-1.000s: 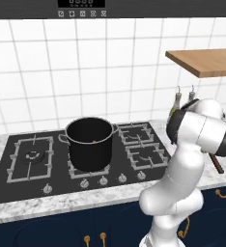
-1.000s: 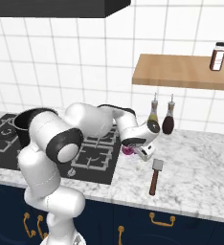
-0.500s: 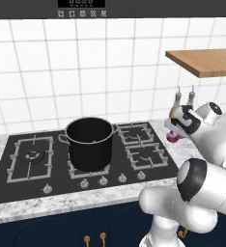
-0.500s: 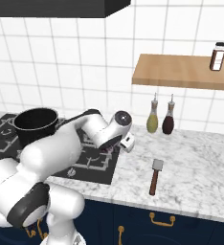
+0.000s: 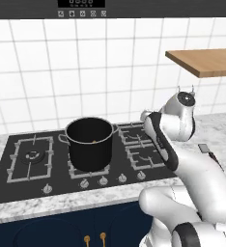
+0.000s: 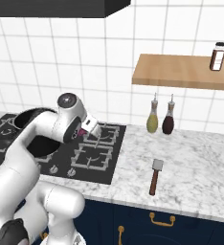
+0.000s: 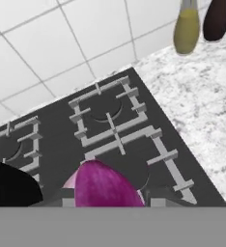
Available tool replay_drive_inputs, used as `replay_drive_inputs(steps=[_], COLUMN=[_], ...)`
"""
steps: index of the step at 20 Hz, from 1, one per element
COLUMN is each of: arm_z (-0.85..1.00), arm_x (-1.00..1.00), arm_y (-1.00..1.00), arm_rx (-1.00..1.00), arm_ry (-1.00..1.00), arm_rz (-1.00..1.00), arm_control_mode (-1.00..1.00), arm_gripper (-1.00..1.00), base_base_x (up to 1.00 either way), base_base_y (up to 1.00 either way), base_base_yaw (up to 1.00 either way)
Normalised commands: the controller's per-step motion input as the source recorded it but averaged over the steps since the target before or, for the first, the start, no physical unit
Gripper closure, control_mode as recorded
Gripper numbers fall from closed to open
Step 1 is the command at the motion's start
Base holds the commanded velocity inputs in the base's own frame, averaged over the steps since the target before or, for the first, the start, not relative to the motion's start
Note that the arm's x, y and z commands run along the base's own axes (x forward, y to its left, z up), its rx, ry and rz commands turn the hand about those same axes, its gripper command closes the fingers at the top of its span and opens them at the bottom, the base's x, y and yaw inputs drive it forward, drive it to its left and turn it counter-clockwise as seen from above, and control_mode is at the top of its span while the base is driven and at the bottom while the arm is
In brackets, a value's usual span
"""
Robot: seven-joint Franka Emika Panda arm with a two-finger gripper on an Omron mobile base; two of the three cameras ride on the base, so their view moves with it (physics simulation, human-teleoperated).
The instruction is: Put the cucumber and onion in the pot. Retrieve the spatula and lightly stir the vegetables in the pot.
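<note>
The pincer [image 6: 84, 129], clamped on the purple onion [image 7: 105, 185], has swung from beside the bottles to above the right burners. The pot [image 5: 90, 142] stands to its left, mouth up.

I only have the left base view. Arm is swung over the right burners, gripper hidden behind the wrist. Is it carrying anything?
Observer: Yes. In the hand view a purple onion sits between the fingertips of the gripper, over the right burners of the stove.
Operator: Where's the spatula?
Observer: In the right base view the spatula lies flat on the marble counter, right of the stove, untouched.
Operator: Anything behind it?
Observer: Two bottles stand at the wall, under the wooden shelf.
</note>
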Motion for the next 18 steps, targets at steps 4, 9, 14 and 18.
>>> replay_drive_inputs(steps=[4, 9, 14, 18], arm_z=[0.88, 0.64, 0.01, -0.23], arm_x=[0.00, 0.00, 0.10, 0.42], arm_y=[0.90, 0.89, 0.92, 0.72], arm_rx=[-0.12, -0.11, -0.11, -0.07], arm_ry=[0.01, 0.00, 0.01, 0.11], arm_rz=[0.00, 0.00, 0.00, 0.00], arm_control_mode=[-1.00, -1.00, -1.00, -1.00], arm_gripper=[1.00, 1.00, 1.00, 1.00], base_base_x=[0.00, 0.00, 0.00, 0.00], base_base_y=[0.00, 0.00, 0.00, 0.00], base_base_yaw=[0.00, 0.00, 0.00, 0.00])
